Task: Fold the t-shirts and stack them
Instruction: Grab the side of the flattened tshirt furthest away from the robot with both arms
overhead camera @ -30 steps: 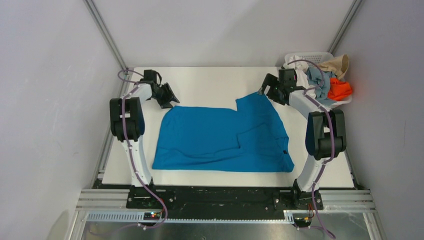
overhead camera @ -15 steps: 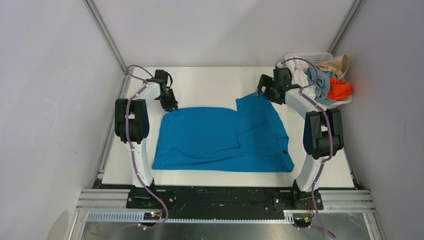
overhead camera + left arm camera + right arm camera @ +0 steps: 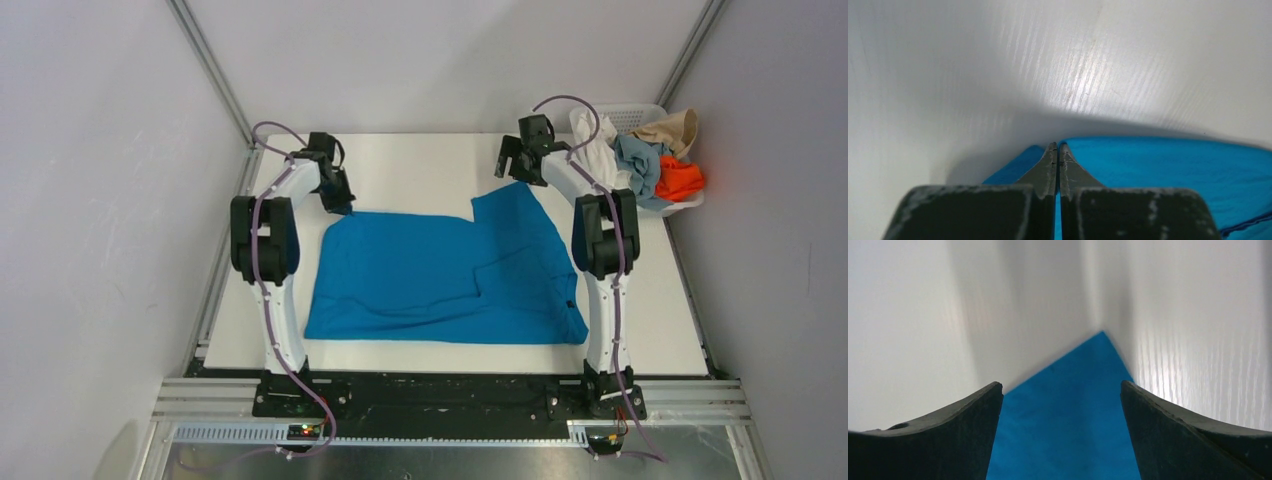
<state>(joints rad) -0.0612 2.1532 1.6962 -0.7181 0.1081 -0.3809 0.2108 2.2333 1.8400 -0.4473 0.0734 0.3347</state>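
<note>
Plain vivid blue t-shirt point(image 3: 440, 275) on a white table point(image 3: 420, 165); heaped shirts point(image 3: 640, 160) (white, grey-blue, tan, orange).

Open strip of surface point(image 3: 420, 165) beyond the blue t-shirt point(image 3: 440, 275). Far-right corner blocked by basket point(image 3: 640, 108) heaped with 4 t-shirts point(image 3: 650, 160). Walls point(image 3: 450, 60) near on 3 sides.
</note>
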